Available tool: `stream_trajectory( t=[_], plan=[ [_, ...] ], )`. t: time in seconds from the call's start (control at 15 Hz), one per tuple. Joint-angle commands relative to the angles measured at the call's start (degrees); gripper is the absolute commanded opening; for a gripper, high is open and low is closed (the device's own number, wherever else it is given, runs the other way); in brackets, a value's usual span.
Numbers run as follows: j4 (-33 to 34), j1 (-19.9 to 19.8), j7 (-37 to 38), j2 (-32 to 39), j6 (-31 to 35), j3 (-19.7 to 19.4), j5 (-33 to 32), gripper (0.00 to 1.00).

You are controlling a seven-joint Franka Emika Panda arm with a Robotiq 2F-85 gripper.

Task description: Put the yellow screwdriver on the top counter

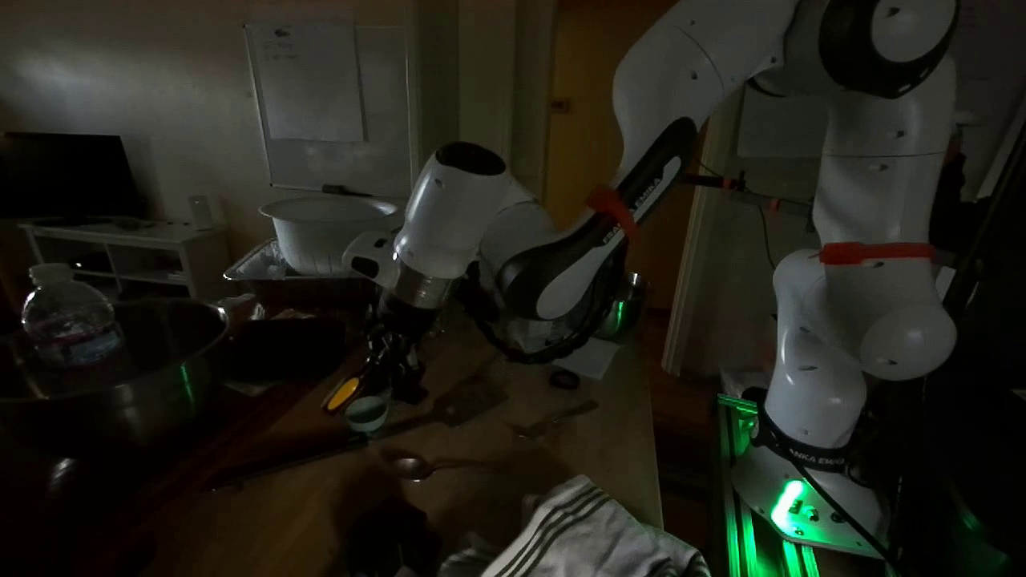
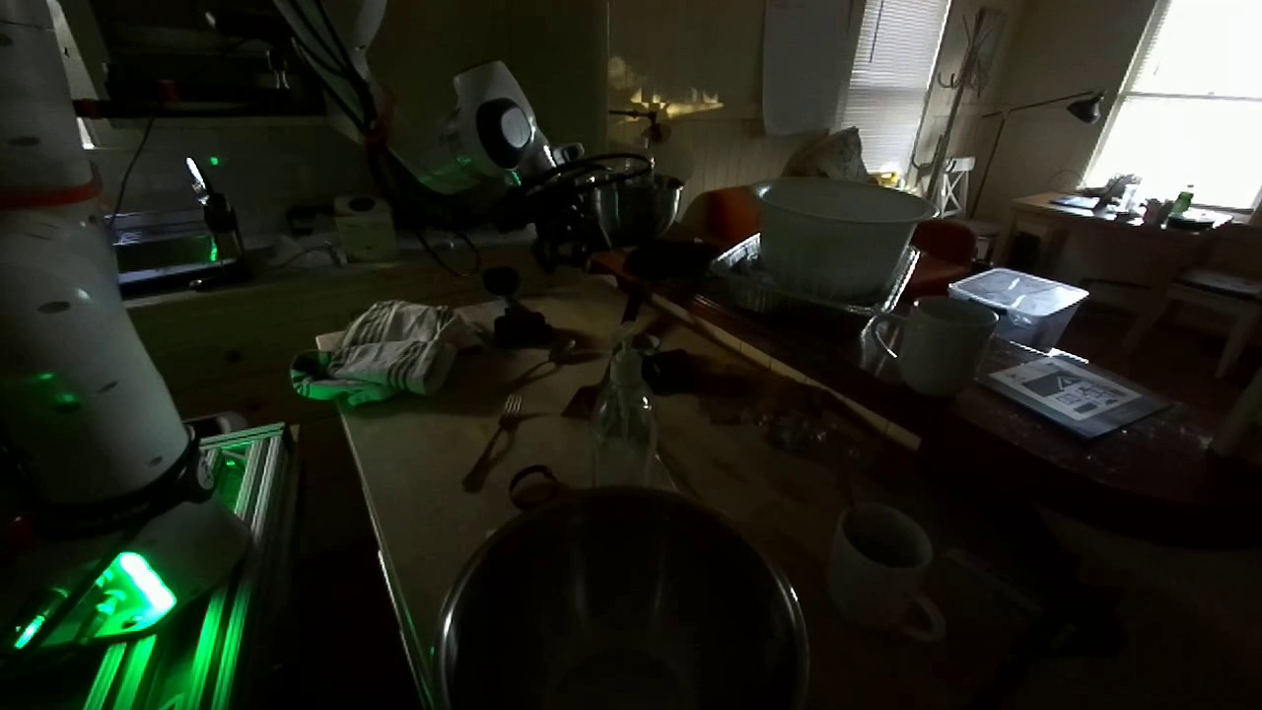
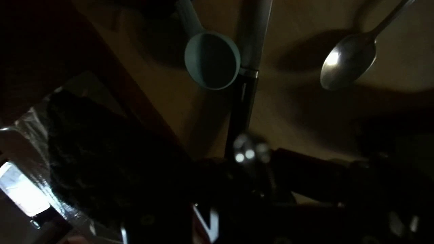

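Observation:
The yellow screwdriver (image 1: 344, 395) shows as a small yellow-orange oval with a dark rim in an exterior view, at the fingertips of my gripper (image 1: 370, 373). In the wrist view the dark fingers (image 3: 251, 154) come together at the lower middle, with a blurred shiny patch there; no yellow shows. The gripper looks shut on the screwdriver, well above the wooden worktop and close to the counter edge; the dark hides the grip itself. The top counter (image 2: 838, 350) is a dark raised ledge; its surface also shows at upper left in the wrist view (image 3: 37, 57).
Near the gripper lie a teal scoop (image 3: 212, 61), a black-handled spatula (image 3: 244, 91) and a spoon (image 3: 349, 61). The counter bears a white tub (image 2: 833, 237) in a foil tray, a mug (image 2: 942, 345) and a flat book (image 2: 1075, 394). A steel bowl (image 1: 120, 401) stands left.

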Motion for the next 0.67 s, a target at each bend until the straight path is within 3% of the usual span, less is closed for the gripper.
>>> stream_trajectory(
  t=[0.0,0.33,0.4,0.6],
  plan=[
    [-1.5,0.9,9.4,-5.4,-2.1,-0.7,-3.9,0.00],
    [1.6,-0.6,28.6,-6.3,-6.9,-1.6,-14.8,0.00],
    [0.6,-0.3,21.9,-6.2,-4.0,-1.2,-10.4,0.00],
    [0.8,-0.5,22.6,-6.1,-4.3,-1.3,-11.0,0.00]
  ],
)
